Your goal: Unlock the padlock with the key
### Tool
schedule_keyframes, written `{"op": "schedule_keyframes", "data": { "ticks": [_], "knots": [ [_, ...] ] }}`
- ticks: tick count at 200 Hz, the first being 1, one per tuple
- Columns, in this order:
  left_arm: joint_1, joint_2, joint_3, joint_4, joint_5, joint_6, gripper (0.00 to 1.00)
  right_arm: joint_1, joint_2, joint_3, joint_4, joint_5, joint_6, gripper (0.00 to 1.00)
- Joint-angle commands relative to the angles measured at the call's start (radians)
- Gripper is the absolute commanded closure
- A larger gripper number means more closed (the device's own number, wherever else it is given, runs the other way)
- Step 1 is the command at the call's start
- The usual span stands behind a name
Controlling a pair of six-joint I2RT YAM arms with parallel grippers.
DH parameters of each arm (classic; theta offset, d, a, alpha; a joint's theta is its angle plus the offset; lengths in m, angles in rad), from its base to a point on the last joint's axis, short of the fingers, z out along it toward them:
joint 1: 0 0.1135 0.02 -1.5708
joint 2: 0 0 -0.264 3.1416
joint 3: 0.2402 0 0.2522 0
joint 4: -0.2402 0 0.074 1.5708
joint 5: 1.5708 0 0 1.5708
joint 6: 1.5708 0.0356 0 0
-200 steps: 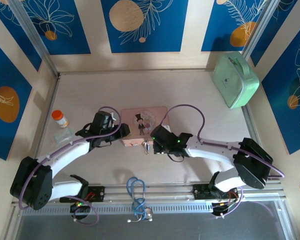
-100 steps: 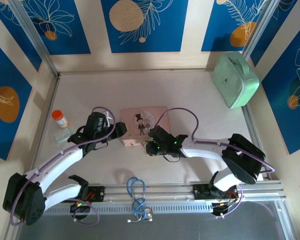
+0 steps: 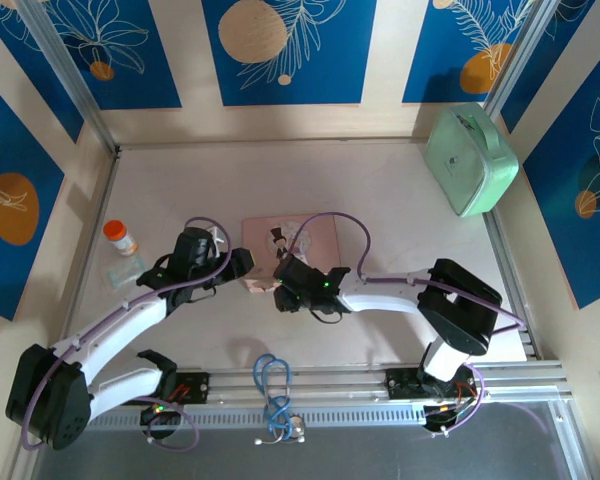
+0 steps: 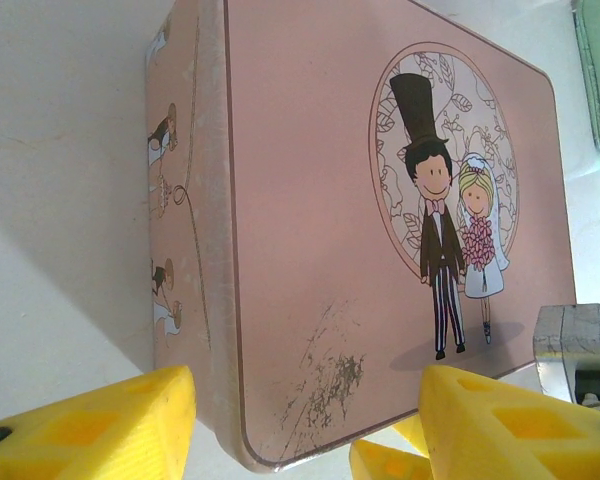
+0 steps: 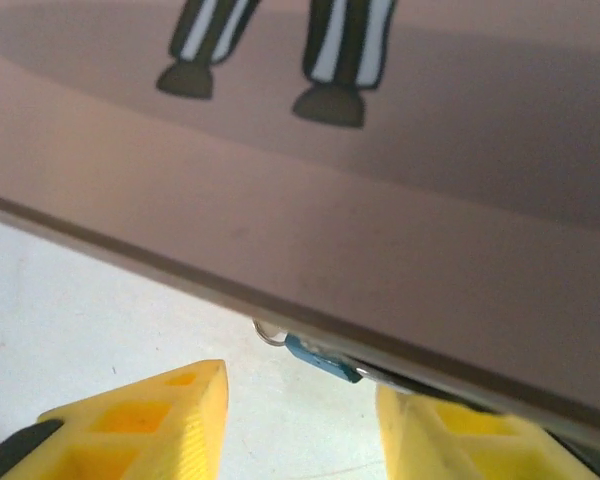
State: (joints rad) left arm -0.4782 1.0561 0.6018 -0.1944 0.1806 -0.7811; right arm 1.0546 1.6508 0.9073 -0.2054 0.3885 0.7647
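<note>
**Right gripper** (image 5: 300, 395): the two yellow fingers (image 5: 145, 420) stand apart, with bare white table (image 5: 70, 320) between them and nothing held. Just beyond the gap lies the key (image 5: 322, 359), its small blue-teal head tucked under the lower rim of the pink tin (image 5: 310, 190). Only a corner of the head shows, with a thin silvery wire curl at its left end; the rest is hidden beneath the rim. The key is roughly in line with the gap, near the fingertips but touching neither. In the top view the right gripper (image 3: 280, 292) lies at the near edge of the tin, and its wrist covers part of that side.

**Left gripper** (image 4: 305, 390): the yellow fingers are apart, set astride the near corner of the tin. Whether either finger touches the tin wall cannot be told. The lid, printed with a bride and groom, faces up. A silvery metal block (image 4: 572, 345) shows at the right edge, beside the tin. In the top view the left gripper (image 3: 242, 262) meets the tin's left end.

**Surroundings:** a green case (image 3: 470, 160) stands at the far right of the table, and an orange-capped bottle (image 3: 120, 237) stands at the left. Both are well apart from the tin. A blue cable loop (image 3: 272, 385) lies between the arm bases.
</note>
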Motion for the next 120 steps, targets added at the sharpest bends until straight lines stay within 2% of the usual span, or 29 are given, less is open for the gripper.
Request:
{"op": "schedule_keyframes", "data": {
  "ticks": [1,42,84,120],
  "knots": [
    [-0.007,-0.005,-0.015,0.016,0.017,-0.010,0.39,0.011,0.019,0.033,-0.064,0.068,0.024,0.50],
    [-0.007,0.003,-0.010,0.025,0.013,-0.009,0.39,0.039,0.117,0.149,-0.221,0.155,0.080,0.47],
    [-0.007,0.004,-0.008,0.023,0.014,-0.004,0.39,0.038,0.122,0.148,-0.163,0.145,0.029,0.39],
    [-0.007,0.004,-0.010,0.019,0.013,0.003,0.39,0.026,0.124,0.155,-0.188,0.154,0.045,0.53]
  ]
}}
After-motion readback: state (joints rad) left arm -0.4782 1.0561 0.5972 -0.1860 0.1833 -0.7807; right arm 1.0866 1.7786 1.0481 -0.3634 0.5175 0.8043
